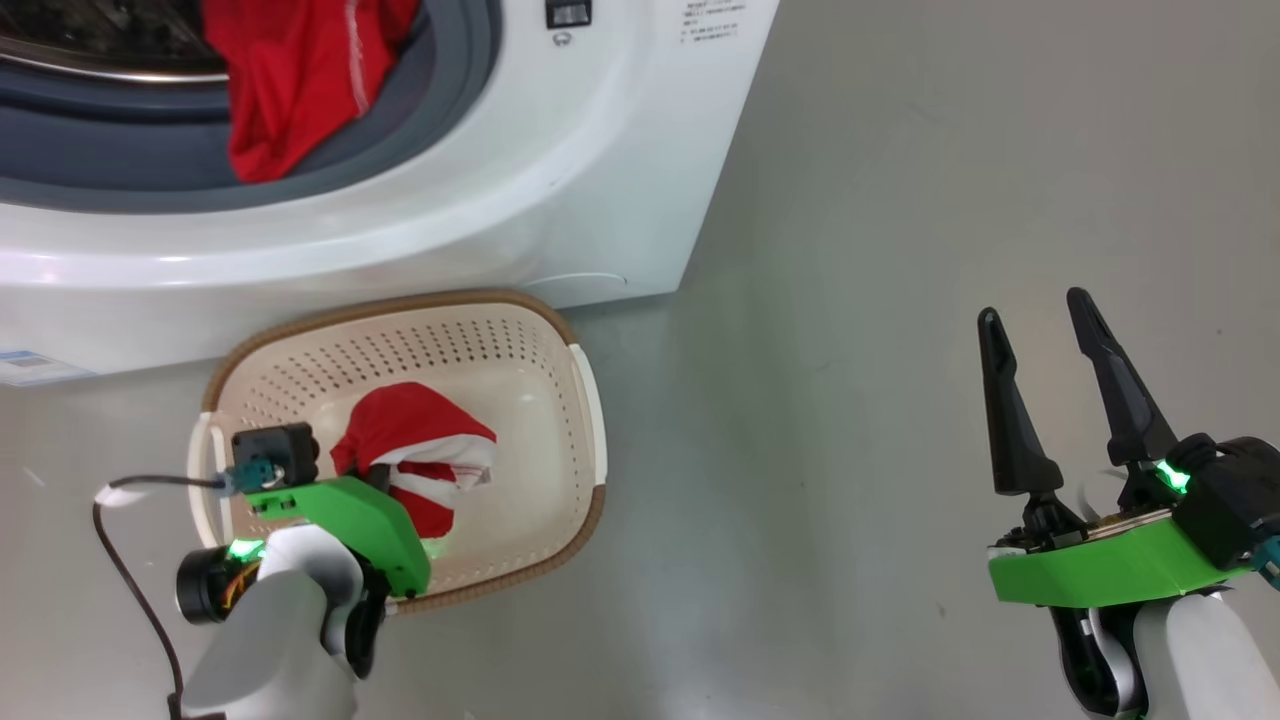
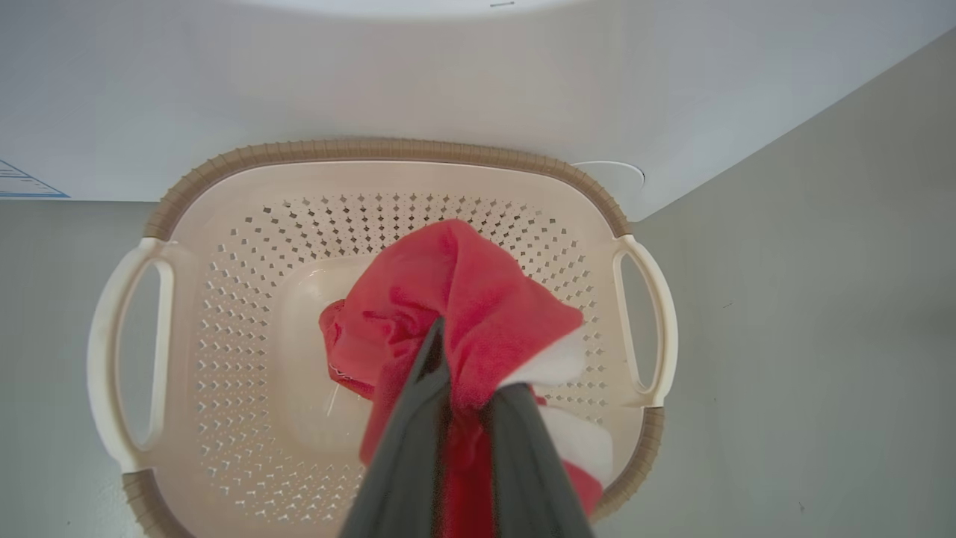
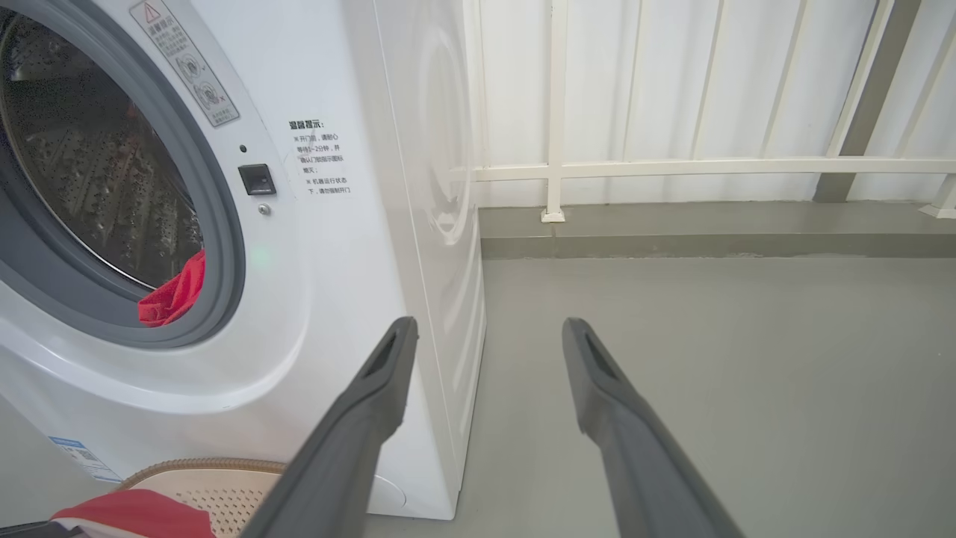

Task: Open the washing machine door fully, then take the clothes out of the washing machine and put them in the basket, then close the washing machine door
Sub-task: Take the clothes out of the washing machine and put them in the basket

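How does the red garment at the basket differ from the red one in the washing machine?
The held garment is clamped in the shut left tool over the basket; the drum garment hangs untouched across the washing machine gasket. The held garment shows broad white fabric; the drum garment shows one thin white stitch line. Both are bright red.

The washing machine (image 3: 336,299) front bears a notice (image 3: 323,158) headed "温馨提示".

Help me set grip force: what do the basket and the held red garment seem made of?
Basket: probably moulded plastic, matte cream, with punched holes and brown woven-look rim. Red garment: soft, slightly fuzzy fabric, folding limply in the left gripper.
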### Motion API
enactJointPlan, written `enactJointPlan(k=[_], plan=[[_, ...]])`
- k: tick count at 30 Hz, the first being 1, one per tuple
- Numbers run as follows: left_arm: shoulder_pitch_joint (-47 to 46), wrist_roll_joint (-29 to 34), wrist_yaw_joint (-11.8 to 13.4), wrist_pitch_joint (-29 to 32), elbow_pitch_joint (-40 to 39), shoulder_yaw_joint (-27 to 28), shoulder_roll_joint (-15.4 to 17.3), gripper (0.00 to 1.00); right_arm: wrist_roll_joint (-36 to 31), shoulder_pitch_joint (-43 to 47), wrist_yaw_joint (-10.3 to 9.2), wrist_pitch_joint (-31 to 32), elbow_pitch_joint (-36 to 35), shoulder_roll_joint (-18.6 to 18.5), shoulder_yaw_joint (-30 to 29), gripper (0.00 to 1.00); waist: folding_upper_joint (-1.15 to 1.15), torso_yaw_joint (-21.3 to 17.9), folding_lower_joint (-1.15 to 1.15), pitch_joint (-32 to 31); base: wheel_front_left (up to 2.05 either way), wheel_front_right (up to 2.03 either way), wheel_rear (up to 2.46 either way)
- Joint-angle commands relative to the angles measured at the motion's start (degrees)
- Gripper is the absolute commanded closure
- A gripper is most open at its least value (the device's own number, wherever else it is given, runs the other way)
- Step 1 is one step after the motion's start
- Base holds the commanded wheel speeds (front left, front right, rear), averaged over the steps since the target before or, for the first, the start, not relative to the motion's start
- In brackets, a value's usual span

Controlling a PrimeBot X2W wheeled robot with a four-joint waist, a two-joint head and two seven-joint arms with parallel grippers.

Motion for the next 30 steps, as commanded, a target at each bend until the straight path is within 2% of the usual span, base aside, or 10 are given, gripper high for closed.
enactJointPlan(k=[1,10,23,25,26,27,28,30], plan=[[-1.32,-0.49,-0.46,0.17,0.77,1.04,1.11,1.00,0.63,-1.04,0.28,-0.35,-1.12,-0.47,1.67,0.00,0.00,-0.74,0.00,1.22,0.00,0.00,0.00],[-6.16,-1.16,-0.53,0.70,9.05,0.64,0.93,1.00,0.97,-2.39,0.28,-0.35,-1.23,-0.47,2.18,0.00,0.00,-2.24,0.00,4.46,0.00,0.00,0.00],[-7.71,-2.15,0.72,2.61,11.74,0.46,1.75,1.00,1.18,-3.76,0.28,-0.35,-1.43,-0.47,3.21,0.00,0.00,-3.65,0.00,7.44,0.00,0.00,0.00],[-8.01,-2.26,0.93,2.51,11.84,0.43,1.90,0.78,1.16,-3.86,0.28,-0.35,-1.44,-0.47,3.15,0.00,0.00,-3.76,0.00,7.76,0.00,0.00,0.00],[-8.01,-2.26,0.93,2.51,11.84,0.43,1.90,0.78,1.16,-3.86,0.28,-0.35,-1.44,-0.47,3.15,0.00,0.00,-3.76,0.00,7.76,0.00,0.00,0.00],[-8.22,-2.42,1.03,2.48,11.93,0.43,2.05,0.68,1.15,-3.96,0.28,-0.35,-1.41,-0.47,3.06,0.00,0.00,-3.85,0.00,8.00,0.00,0.00,0.00],[-8.28,-2.49,1.03,2.46,11.96,0.41,2.13,0.69,1.14,-4.00,0.28,-0.35,-1.38,-0.47,3.02,0.00,0.00,-3.88,0.00,8.08,0.00,0.00,0.00],[-8.45,-2.58,1.19,2.36,12.02,0.35,2.20,0.60,1.15,-4.15,0.28,-0.35,-1.27,-0.47,2.96,0.00,0.00,-3.89,0.00,8.20,0.00,0.00,0.00]])
